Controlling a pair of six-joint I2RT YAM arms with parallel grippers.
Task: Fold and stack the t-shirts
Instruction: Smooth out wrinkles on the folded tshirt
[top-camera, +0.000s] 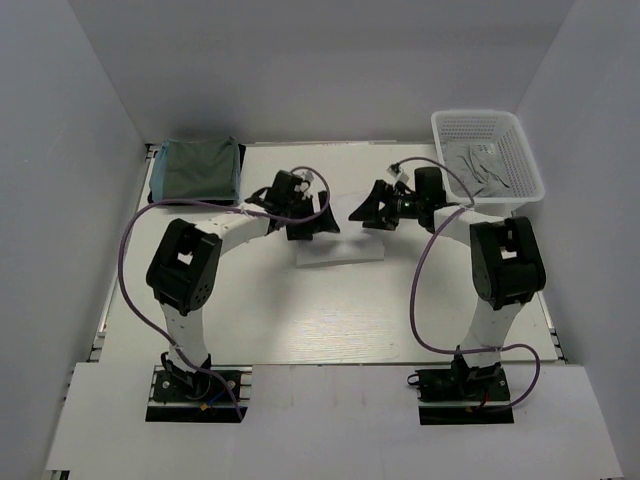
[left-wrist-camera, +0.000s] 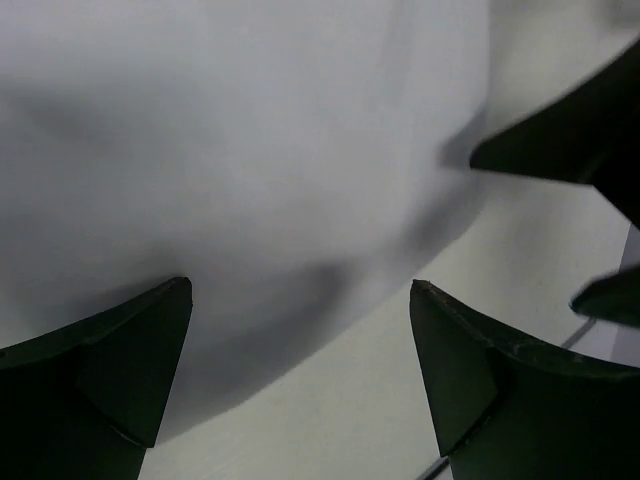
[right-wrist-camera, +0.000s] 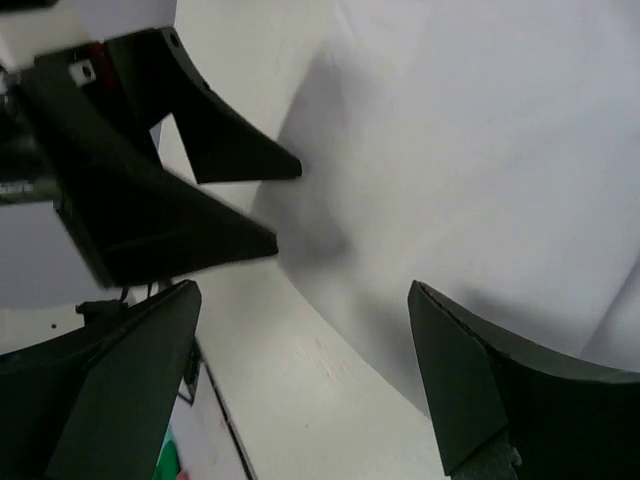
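The table (top-camera: 330, 330) carried a white basket (top-camera: 520, 188) at its far right corner with grey shirts (top-camera: 478, 160) in it. A folded teal shirt (top-camera: 198, 168) lay at the far left, probably the stack's base. The white shirt (top-camera: 340, 256) lay mid-table, where both my arms could reach. My left tool (left-wrist-camera: 300, 290) and right tool (right-wrist-camera: 303, 288) hung close over it, jaws wide, holding nothing.
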